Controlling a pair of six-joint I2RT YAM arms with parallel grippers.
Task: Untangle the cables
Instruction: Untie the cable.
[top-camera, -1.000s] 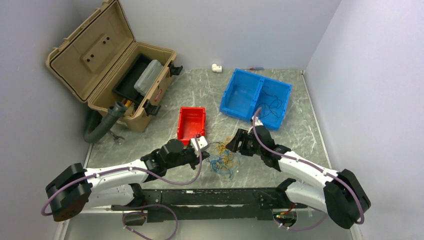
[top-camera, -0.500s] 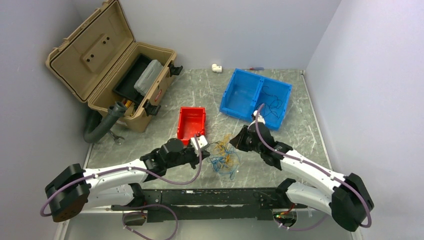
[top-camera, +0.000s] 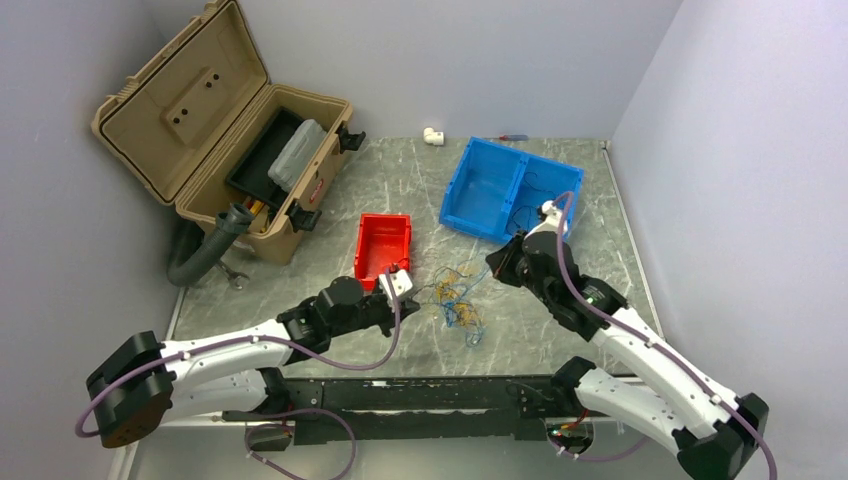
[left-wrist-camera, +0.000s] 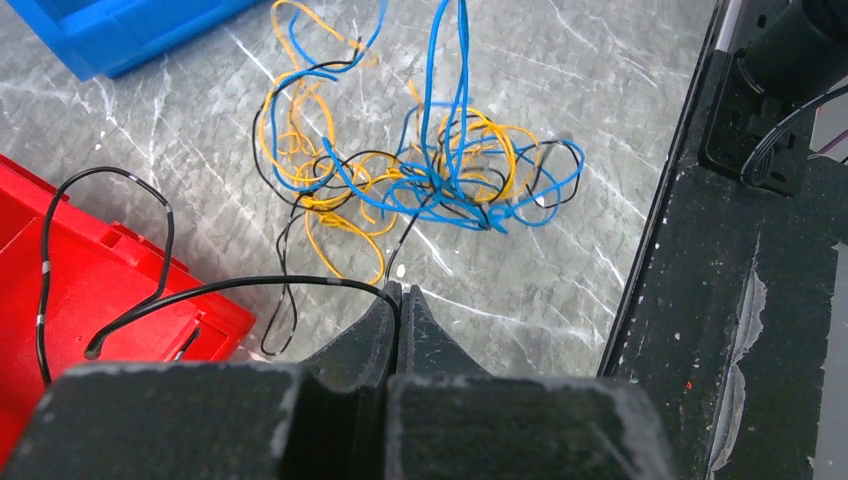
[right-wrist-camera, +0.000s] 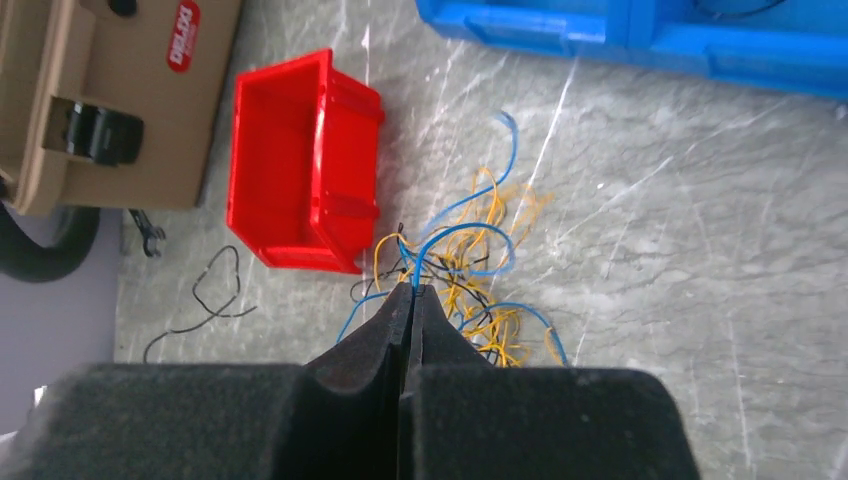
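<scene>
- Between the two grippers, near the table's centre: cables (top-camera: 455, 300), a loose knot of yellow-orange, blue and black strands flat on the grey table (top-camera: 600, 250); red bin (top-camera: 385, 218) at 10 o'clock of the knot, blue bin (top-camera: 462, 190) at 1 o'clock.
- At 9 o'clock of the knot: left gripper (left-wrist-camera: 398, 295), jaws pressed together on a black cable (left-wrist-camera: 260, 280) arcing off over the red bin's corner.
- At 2 o'clock of the knot: right gripper (right-wrist-camera: 412, 290), raised above the table, jaws closed on a blue cable (right-wrist-camera: 408, 262); in the left wrist view, blue loops running steeply up out of the heap.
- Handling, as a judgement: very light and limp, with almost no stiffness; bound to follow any pull and drag neighbours along wherever strands cross.
- Thin and smooth, so liable to slip through closed pads unless pinched squarely across the strand.
- Best hold: a free end or an outer loop, well away from the dense crossing at the middle; one strand per grip, never a bundle.
- Better drawn apart slowly along the 9-to-3 line; a sharp tug likely to cinch the yellow-orange snarl tighter.
- Hardly fragile, though prone to kinks under a hard bend.
- Light enough for the whole knot to lift with a single strand, hence the need for the second grip as an anchor.
</scene>
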